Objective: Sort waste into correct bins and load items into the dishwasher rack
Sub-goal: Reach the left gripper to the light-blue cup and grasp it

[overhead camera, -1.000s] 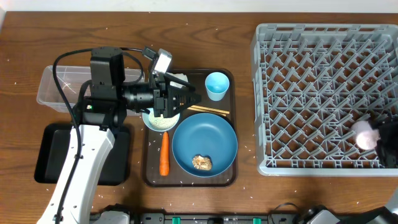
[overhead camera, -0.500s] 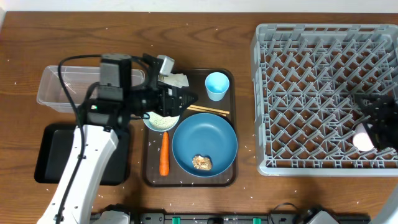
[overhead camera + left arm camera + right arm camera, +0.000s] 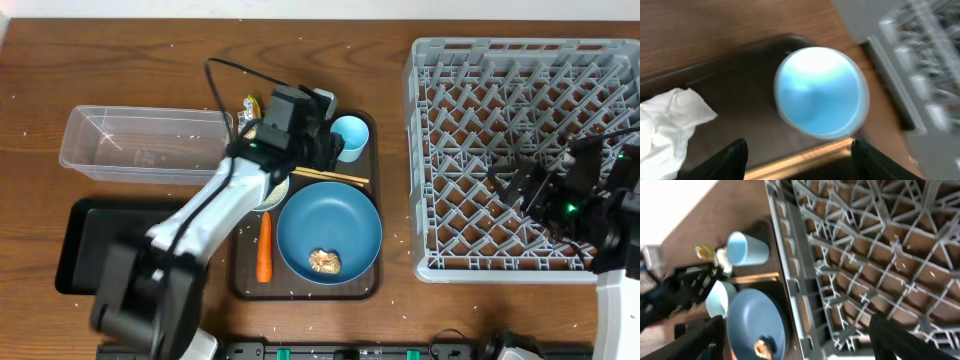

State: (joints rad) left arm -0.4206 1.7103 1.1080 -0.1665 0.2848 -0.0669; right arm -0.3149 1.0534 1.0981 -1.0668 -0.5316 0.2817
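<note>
My left gripper [image 3: 324, 147] is open and empty, just left of the small light-blue cup [image 3: 349, 137] on the dark brown serving tray [image 3: 243, 285]. In the left wrist view the cup [image 3: 820, 92] sits ahead of the open fingers [image 3: 801, 162], with crumpled white paper [image 3: 665, 130] on the left and the chopsticks [image 3: 805, 155] between the fingertips. The blue plate [image 3: 329, 225] holds a brown food lump [image 3: 324, 261]. The carrot [image 3: 264, 247] lies beside it. My right gripper [image 3: 517, 185] is open and empty over the grey rack [image 3: 470, 60]. The white-pink cup is hidden.
The clear tub [image 3: 140, 145] and black tray [image 3: 75, 245] are at the left. A yellow-green wrapper [image 3: 250, 103] lies behind the serving tray. The white bowl [image 3: 276, 190] is mostly under my left arm. The right wrist view shows the rack wall [image 3: 785, 255] and the plate [image 3: 757, 322].
My left gripper has swung right from over the white bowl to the light-blue cup. My right arm has moved left over the rack, and the white-pink cup no longer shows.
</note>
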